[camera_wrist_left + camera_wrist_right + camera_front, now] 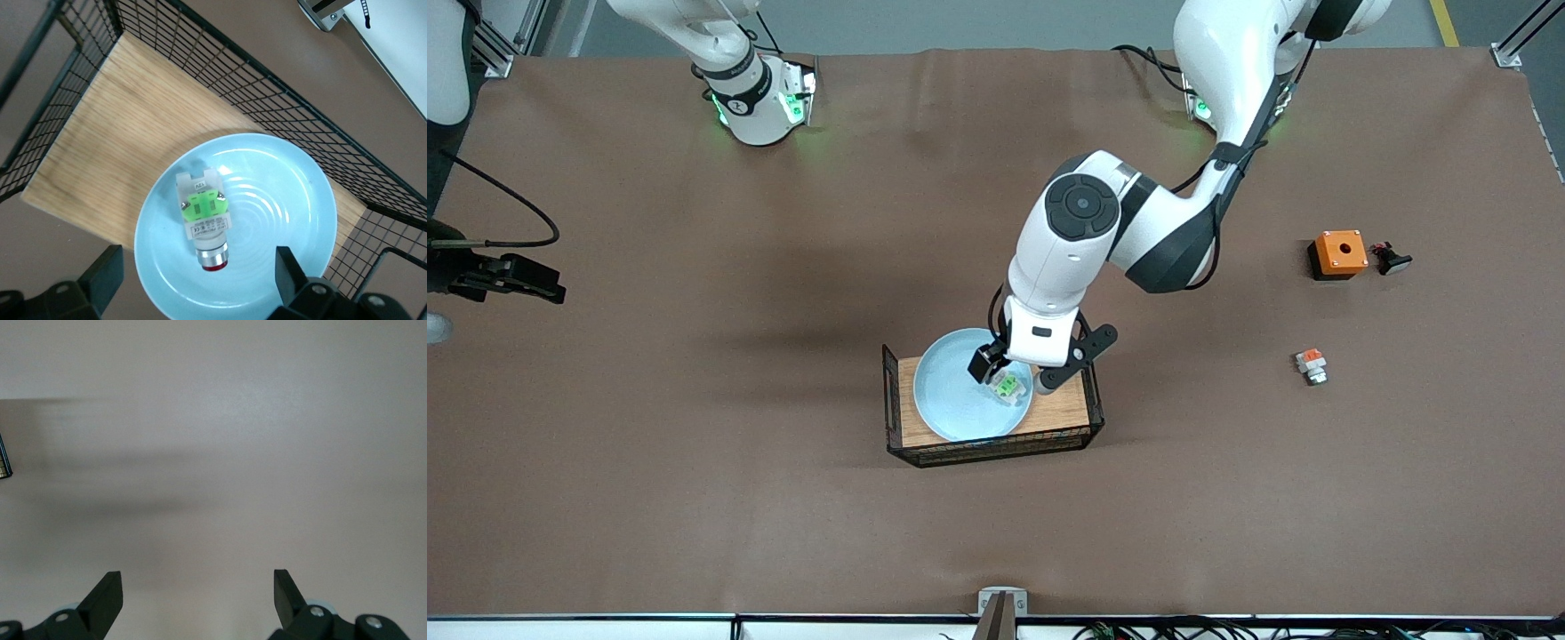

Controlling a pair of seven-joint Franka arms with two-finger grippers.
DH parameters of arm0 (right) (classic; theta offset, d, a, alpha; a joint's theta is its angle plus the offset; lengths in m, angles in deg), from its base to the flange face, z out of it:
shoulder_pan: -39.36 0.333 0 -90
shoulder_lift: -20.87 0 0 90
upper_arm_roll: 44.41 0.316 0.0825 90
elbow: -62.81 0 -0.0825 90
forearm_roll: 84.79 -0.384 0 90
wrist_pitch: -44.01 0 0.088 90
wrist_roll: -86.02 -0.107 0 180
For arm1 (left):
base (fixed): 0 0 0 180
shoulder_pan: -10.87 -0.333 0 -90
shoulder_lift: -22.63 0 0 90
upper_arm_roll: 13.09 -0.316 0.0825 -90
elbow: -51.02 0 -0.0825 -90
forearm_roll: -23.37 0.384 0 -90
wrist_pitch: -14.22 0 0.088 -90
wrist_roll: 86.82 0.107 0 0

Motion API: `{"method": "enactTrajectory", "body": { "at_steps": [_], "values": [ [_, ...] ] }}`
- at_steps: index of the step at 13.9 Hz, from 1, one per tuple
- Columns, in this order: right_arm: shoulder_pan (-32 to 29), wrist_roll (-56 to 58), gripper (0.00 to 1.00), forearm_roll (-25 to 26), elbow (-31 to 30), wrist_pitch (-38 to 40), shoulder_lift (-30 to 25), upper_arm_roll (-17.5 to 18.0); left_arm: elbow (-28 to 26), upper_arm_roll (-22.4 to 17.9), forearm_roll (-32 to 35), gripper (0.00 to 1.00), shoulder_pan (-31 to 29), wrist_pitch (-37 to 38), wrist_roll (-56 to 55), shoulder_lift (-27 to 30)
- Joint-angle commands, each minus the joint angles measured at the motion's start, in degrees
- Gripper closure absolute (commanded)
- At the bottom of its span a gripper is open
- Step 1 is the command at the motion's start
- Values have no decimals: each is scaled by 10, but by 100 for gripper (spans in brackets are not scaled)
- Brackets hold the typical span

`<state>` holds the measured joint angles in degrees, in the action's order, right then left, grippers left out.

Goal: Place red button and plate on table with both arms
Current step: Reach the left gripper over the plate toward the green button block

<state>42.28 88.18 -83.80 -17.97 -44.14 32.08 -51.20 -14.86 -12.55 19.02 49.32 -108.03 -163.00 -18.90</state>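
Note:
The red button [1007, 386], a small white and silver switch part with a green centre and a red tip [203, 223], lies on its side in the pale blue plate [951, 400] [287, 200]. The plate rests on a wooden board [1063, 413] inside a black wire frame on the brown table [694, 498]. My left gripper [1014, 373] [197, 270] hangs open high over the plate, its fingers well above the button and apart from it. My right gripper [547, 286] [198, 587] waits open over bare table at the right arm's end.
An orange box [1338, 253] with a hole on top and a small black button [1392, 260] sit toward the left arm's end. A similar switch part with an orange-red centre [1311, 365] lies nearer the front camera than them. The wire frame [280, 107] rises around the board.

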Motion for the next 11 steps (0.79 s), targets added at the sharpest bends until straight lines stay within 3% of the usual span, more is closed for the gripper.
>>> {"method": "enactTrajectory", "body": {
  "at_steps": [1,6,11],
  "values": [
    [-3,-1,0,3,4,0,3,1,30,-3,5,0,3,-12,-6,-31],
    [-3,-1,0,3,4,0,3,1,65,-4,5,0,4,-33,-8,-77],
    [-3,-1,0,3,4,0,4,1,68,-4,5,3,4,-33,-8,-81]
  ]
}}
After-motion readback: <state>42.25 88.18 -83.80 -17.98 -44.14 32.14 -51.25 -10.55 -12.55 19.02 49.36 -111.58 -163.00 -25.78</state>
